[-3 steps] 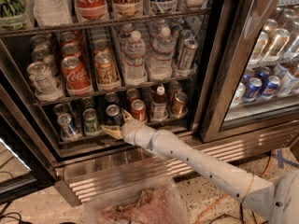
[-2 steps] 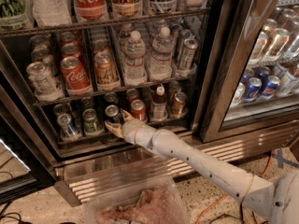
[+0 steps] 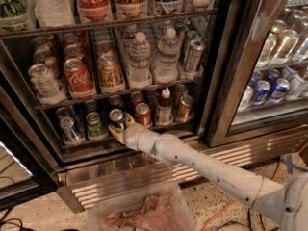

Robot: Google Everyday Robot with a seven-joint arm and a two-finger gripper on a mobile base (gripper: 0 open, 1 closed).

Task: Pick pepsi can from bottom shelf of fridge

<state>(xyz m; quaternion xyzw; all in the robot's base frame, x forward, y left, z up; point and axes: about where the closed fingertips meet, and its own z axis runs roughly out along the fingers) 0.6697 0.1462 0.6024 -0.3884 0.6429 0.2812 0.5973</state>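
Note:
The fridge stands open, and its bottom shelf holds a row of cans. The pepsi can, dark with a silver top, stands in the middle of the row, between a green can and a red can. My gripper is at the front of this shelf, right at the base of the pepsi can. It is open, with one tan finger to the can's left and the other finger to its right. The can's lower part is hidden behind the gripper.
A blue-and-silver can stands at the shelf's left; a sauce bottle and a brown can stand at its right. Coke cans and water bottles fill the rack above. A clear bin sits on the floor below my arm.
My gripper has moved a little up and further into the bottom shelf, closing in on the pepsi can. The cans have not moved.

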